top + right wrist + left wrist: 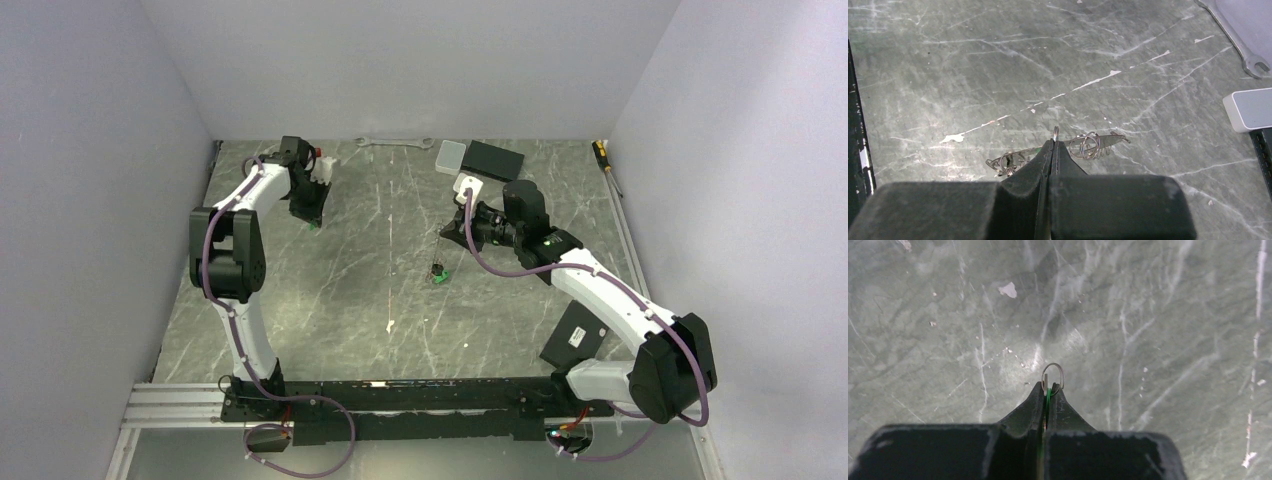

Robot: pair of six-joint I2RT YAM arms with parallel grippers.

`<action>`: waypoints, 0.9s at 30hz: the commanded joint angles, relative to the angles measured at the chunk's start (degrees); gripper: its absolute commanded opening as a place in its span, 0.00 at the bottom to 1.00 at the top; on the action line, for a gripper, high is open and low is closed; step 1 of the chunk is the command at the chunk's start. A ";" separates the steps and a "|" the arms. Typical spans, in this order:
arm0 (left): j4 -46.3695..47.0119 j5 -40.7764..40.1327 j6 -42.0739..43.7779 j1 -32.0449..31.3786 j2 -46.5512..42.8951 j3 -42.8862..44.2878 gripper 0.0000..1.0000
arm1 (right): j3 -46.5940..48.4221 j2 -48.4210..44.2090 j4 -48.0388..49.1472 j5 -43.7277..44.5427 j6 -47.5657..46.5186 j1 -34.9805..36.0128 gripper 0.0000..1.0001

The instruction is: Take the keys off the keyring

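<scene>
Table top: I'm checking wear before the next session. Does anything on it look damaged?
Yes. The table top is scratched all over, and its surface looks flaked: a white chip in the left wrist view, a white streak in the right wrist view.

Observed: left gripper [1048, 388] near far edge of table [350, 300] — closed on green key [1048, 394]; right gripper [1053, 144] mid-table, closed on keyring [1087, 146].

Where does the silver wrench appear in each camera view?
Top external: wrench, top centre of the picture.
Left wrist: not in it.
Right wrist: wrench in the top right corner, open end lowest.
Shared landmark: pale box near it, in top external and right wrist views.
</scene>
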 commanded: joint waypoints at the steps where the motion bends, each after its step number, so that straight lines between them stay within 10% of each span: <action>1: 3.47 -4.02 1.83 0.04 2.67 0.52 0.01 | -0.04 -1.11 3.15 -0.16 0.55 -0.29 0.00; 7: 3.96 -6.21 1.37 0.14 5.79 0.90 0.05 | -0.01 -0.93 3.15 -0.23 0.72 -0.32 0.00; 17: 1.25 -2.83 0.72 0.14 6.01 2.79 0.43 | 0.00 -0.10 3.41 -0.84 1.43 -0.46 0.00; 27: 0.69 18.39 -0.69 0.14 -5.29 1.63 0.72 | 0.02 1.46 5.81 -0.04 6.30 -0.54 0.00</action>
